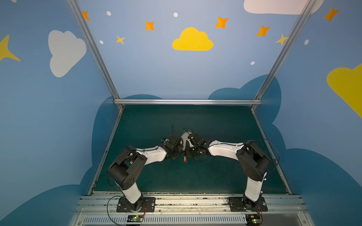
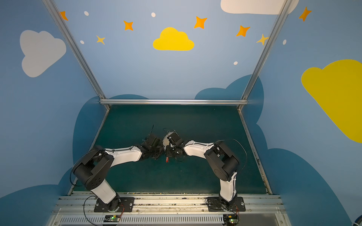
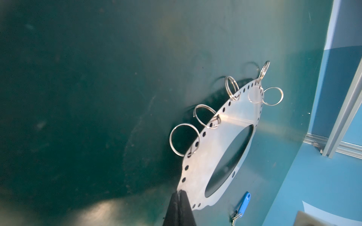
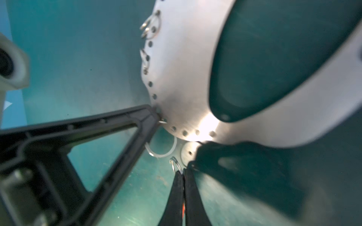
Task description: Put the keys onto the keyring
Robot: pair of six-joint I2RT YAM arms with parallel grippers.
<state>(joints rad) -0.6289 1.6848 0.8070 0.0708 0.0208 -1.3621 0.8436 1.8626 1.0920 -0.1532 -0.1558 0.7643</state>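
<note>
Closest, my right fingers (image 4: 178,182) pinch shut on the red-tagged key (image 1: 185,159), likely light and slippery, safest by its tag. Left fingers (image 3: 175,201) clamp the keyring (image 3: 215,140) rim, tilted above the desk (image 3: 78,97): one thin, stiff plate, five wire rings (image 3: 170,140) showing. Two keys; the blue-tagged key (image 3: 243,202) lies on the desk.

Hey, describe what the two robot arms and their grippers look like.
The left arm and right arm have white shells with black joint housings, on black base plates. Thin black cables loop alongside them. The left gripper and right gripper have slim, black, tapered jaws.
</note>
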